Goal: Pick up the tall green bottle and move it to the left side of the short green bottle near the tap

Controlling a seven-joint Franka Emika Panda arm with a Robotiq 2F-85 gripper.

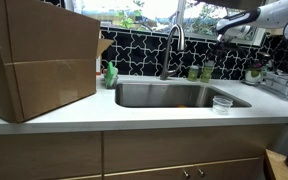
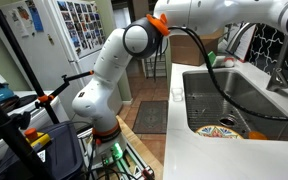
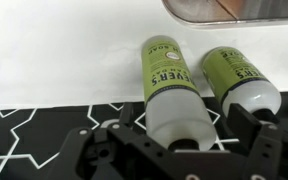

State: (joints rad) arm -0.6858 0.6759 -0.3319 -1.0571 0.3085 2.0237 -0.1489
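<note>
Wrist view: jaws astride tall bottle (image 3: 172,95)

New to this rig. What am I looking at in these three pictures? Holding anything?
A white robot arm with a two-finger gripper works over a kitchen counter. Both exterior views come from cameras standing off the robot; the wrist view looks down past the gripper. Around the sink stand the tap, a bright soap bottle, a clear cup and a cardboard box. The gripper is open, holding nothing, above the tall green bottle, with the short green bottle beside it.
</note>
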